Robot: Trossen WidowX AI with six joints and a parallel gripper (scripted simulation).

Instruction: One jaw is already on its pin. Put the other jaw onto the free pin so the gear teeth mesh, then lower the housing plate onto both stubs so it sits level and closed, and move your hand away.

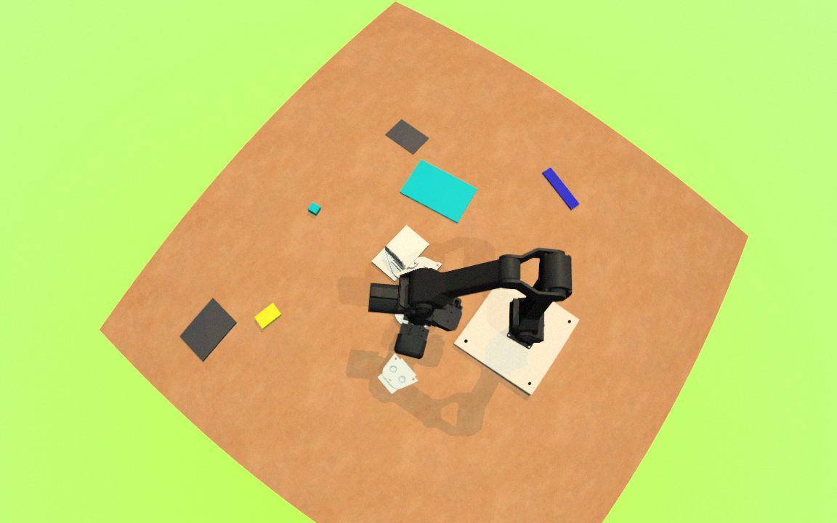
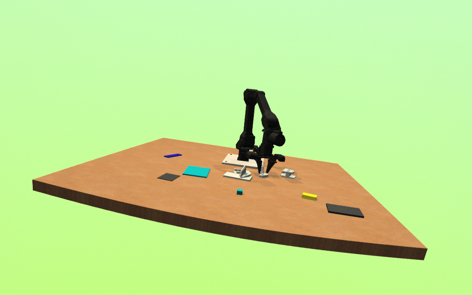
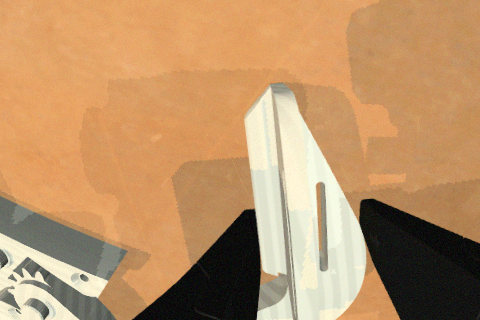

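Between its fingers, the end effector (image 1: 412, 325) (image 2: 264, 172) (image 3: 310, 205) pinches the loose jaw (image 2: 263, 175) (image 3: 330, 240), well inside the worktop (image 1: 317, 416) (image 2: 157, 198) (image 3: 150, 20) edges; the plate (image 1: 398, 375) (image 2: 288, 173) lies near.

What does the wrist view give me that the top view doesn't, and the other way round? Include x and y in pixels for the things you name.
Wrist only: the slot (image 3: 321, 225) in the loose jaw (image 1: 399, 319) (image 2: 263, 175) (image 3: 342, 255), and the fingers (image 2: 270, 166) closed on that jaw.

Top only: housing plate (image 1: 390, 383) (image 2: 287, 170), yellow block (image 1: 267, 315) (image 2: 309, 196), blue bar (image 1: 560, 188) (image 2: 173, 155), cyan plate (image 1: 438, 191) (image 2: 196, 171), cyan cube (image 1: 314, 208) (image 2: 239, 192), two dark plates (image 1: 208, 330) (image 2: 344, 210).

Both: part of the white base (image 1: 408, 239) (image 2: 234, 176) (image 3: 102, 272) and the loose jaw, mostly hidden in the top view.
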